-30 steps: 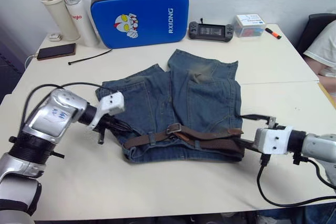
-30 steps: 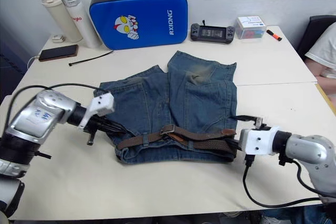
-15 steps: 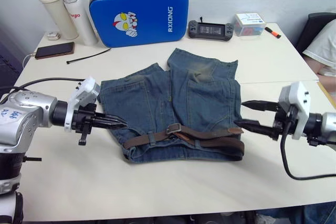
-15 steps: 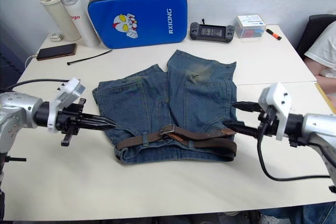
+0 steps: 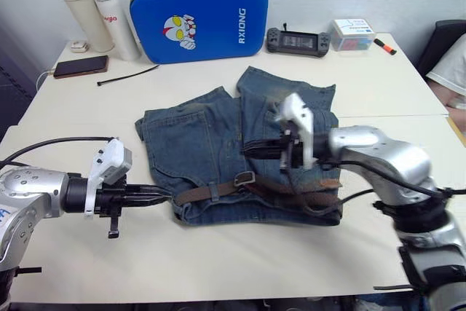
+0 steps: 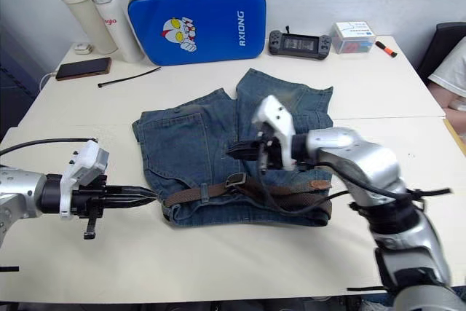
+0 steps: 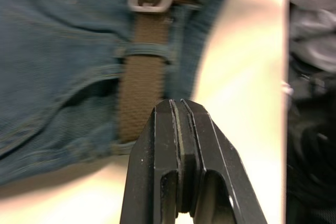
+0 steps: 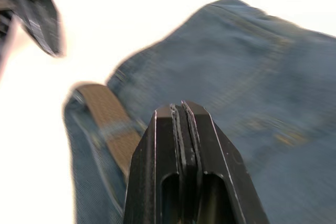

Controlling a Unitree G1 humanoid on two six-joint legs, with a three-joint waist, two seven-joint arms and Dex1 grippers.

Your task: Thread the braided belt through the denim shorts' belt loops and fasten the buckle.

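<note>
Spread flat on the cream table (image 5: 240, 267), the faded blue denim shorts (image 5: 218, 143) lie with their waistband toward the robot and their legs pointing at the far edge. Along that waistband runs the dark brown braided belt (image 5: 291, 193), passing under at least one narrow blue denim belt loop (image 7: 148, 51) near the shorts' left end. Its small silver rectangular buckle (image 5: 243, 178) sits near the middle of the waistband, with the strap lying through its frame; whether the prong is seated cannot be told.

At the left, the left gripper (image 5: 164, 194) lies low over the table, pointing at the belt's left end, just short of it. Its two black fingers (image 7: 181, 129) are pressed together with nothing between them. Over the shorts, the right gripper (image 5: 247, 150) hangs above the denim, beyond the buckle, pointing toward the robot's left; its fingers (image 8: 181, 129) are likewise closed tight and hold nothing.

Behind the shorts stands a blue padded case (image 5: 196, 16) with a cartoon hero's face and the word "RXIONG" in white. Beside it stand two pale bottles (image 5: 102, 12), one bearing red lettering too small to read. A dark phone (image 5: 81, 66), a thin black cable tie (image 5: 127, 76), a black handheld game console (image 5: 297, 41) and a small box (image 5: 352, 34) share the far side.
</note>
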